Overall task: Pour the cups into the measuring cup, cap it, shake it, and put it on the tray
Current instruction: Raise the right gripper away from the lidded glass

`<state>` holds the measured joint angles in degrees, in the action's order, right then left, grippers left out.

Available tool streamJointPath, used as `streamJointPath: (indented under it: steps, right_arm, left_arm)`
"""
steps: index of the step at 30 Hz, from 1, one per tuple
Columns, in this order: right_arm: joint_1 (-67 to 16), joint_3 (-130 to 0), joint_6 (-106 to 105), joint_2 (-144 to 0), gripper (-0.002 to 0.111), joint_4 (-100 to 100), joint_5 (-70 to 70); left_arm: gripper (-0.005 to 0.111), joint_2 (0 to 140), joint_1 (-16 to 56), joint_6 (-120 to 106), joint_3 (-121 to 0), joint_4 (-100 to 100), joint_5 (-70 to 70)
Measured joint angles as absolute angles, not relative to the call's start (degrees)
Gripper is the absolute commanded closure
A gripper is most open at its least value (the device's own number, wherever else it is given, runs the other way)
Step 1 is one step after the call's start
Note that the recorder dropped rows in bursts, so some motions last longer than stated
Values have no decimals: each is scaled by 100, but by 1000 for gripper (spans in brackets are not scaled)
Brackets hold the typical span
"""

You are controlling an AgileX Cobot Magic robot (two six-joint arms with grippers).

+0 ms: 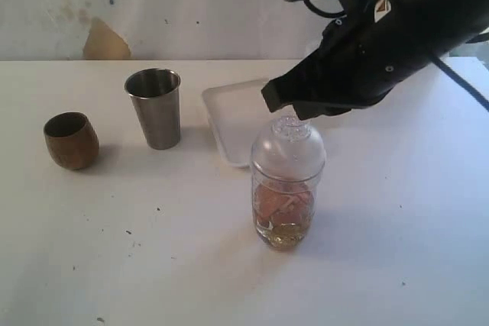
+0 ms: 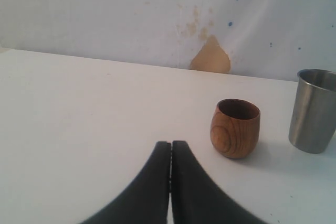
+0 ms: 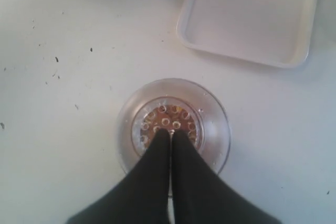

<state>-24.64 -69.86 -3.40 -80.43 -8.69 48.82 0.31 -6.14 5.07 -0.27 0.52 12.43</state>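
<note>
Both grippers pinched closed, empty: right gripper (image 3: 170, 132) tips directly above cap (image 1: 288, 154) neck on measuring cup (image 1: 283, 219); wooden cup (image 2: 235, 128) ahead of left gripper (image 2: 170, 144).

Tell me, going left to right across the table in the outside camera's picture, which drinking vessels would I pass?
wooden cup → steel tumbler → measuring cup, with its cap on
</note>
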Motion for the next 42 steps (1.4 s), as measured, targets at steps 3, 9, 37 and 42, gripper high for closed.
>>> streamJointPath:
  steps: [3,9,37,42]
  right_arm:
    - [-2464,-6763,-361,-8043,108,-905,4545]
    - [-2464,-6724,-384,-8006,108,-915,4445]
    - [-2464,-6271,-497,-7566,108,-1066,3305]
    - [-2464,-5922,-564,-7566,108,-1066,2982]
  left_arm:
    - [106,31,-614,507,-27,52,1243]
    - [106,31,-614,507,-27,52,1243]
    - [106,31,-614,507,-27,52,1243]
    - [106,31,-614,507,-27,52,1243]
